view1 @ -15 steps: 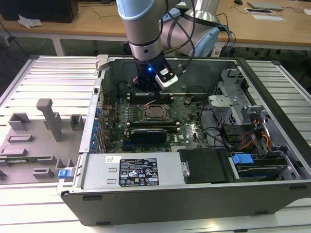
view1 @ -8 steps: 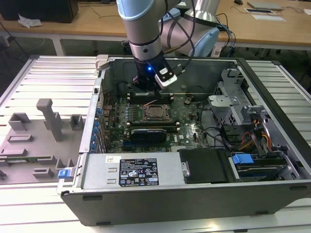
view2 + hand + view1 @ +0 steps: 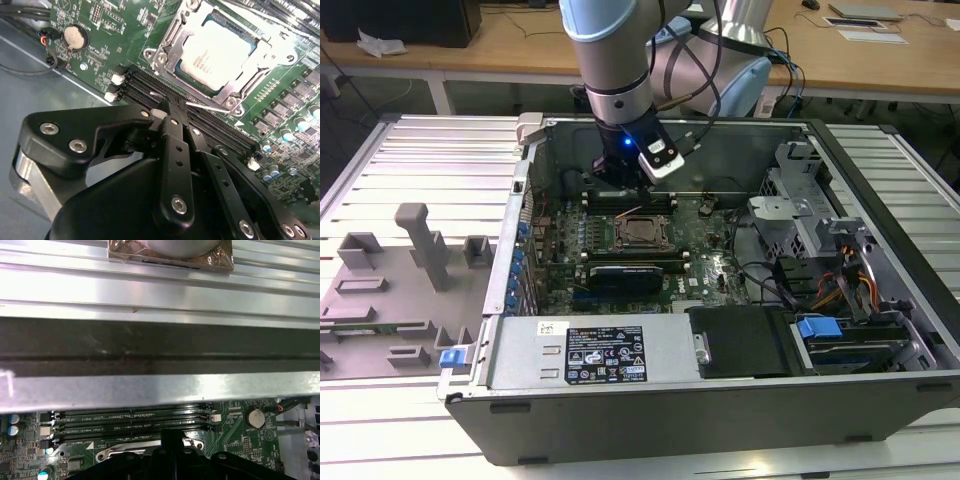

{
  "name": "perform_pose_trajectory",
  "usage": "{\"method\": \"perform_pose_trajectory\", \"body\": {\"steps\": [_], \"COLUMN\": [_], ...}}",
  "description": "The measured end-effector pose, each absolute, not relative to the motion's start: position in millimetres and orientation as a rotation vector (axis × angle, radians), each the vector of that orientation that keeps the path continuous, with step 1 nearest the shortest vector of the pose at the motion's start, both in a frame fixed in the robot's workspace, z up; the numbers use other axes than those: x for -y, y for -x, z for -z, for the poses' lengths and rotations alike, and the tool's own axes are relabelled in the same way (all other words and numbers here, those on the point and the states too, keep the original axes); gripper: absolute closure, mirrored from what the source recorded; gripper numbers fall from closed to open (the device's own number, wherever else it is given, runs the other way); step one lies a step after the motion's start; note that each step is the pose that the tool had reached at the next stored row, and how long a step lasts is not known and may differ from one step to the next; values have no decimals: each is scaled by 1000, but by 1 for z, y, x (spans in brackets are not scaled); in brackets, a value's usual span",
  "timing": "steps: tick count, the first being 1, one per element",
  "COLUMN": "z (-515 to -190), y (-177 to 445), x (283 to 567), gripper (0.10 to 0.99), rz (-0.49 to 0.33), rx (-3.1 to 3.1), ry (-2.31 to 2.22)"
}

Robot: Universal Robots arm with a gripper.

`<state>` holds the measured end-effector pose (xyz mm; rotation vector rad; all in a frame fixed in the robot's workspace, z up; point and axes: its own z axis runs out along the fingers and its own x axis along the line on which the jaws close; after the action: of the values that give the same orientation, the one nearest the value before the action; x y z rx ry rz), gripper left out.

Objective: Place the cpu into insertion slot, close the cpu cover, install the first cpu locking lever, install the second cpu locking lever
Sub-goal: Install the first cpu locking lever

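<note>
The cpu [image 3: 215, 47], a silvery square chip, lies in its socket on the green board, and it also shows in the exterior view [image 3: 642, 232]. The cpu cover [image 3: 167, 42], a metal frame, lies flat around it with the chip showing through its window. My gripper [image 3: 167, 107] hangs just beside the socket, over the black memory slots, with its black fingers shut together. A thin silvery locking lever [image 3: 212, 107] runs along the socket's edge, and its end reaches the fingertips. I cannot tell whether it is pinched. In the exterior view the gripper [image 3: 632, 195] is low inside the case, behind the socket.
The open computer case [image 3: 510, 250] walls in the board. Black memory slots [image 3: 145, 85] and a coin battery [image 3: 75, 36] lie close to the gripper. A drive cage [image 3: 800, 200] with cables stands at the exterior view's right, and a grey fixture tray [image 3: 400, 290] at its left.
</note>
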<state>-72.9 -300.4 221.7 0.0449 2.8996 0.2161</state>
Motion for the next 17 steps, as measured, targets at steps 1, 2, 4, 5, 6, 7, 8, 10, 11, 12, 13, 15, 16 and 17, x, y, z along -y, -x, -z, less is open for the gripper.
{"method": "perform_pose_trajectory", "body": {"steps": [1,2,4,5,6,7,8,10,11,12,13,15,16,17], "z": [-220,-220,-218,-217,-217,-216,-215,-213,-212,-212,-211,-210,-210,-209], "y": [73,73,73,73,73,73,73,73,73,73,73,73,73,73], "x": [300,300,300,300,300,300,299,297,297,296,296,296,295,295], "gripper": [980,980,980,980,980,980,980,980,980,980,980,980,980,980], "rz": [-215,-214,-212,-208,-208,-208,-207,-207,-211,-214,-216,-220,-222,-223], "rx": [-2899,-2899,-2897,-2895,-2895,-2894,-2893,-2891,-2890,-2889,-2889,-2888,-2887,-2887], "ry": [-55,-62,-81,-106,-116,-123,-136,-158,-167,-173,-177,-184,-189,-194]}}
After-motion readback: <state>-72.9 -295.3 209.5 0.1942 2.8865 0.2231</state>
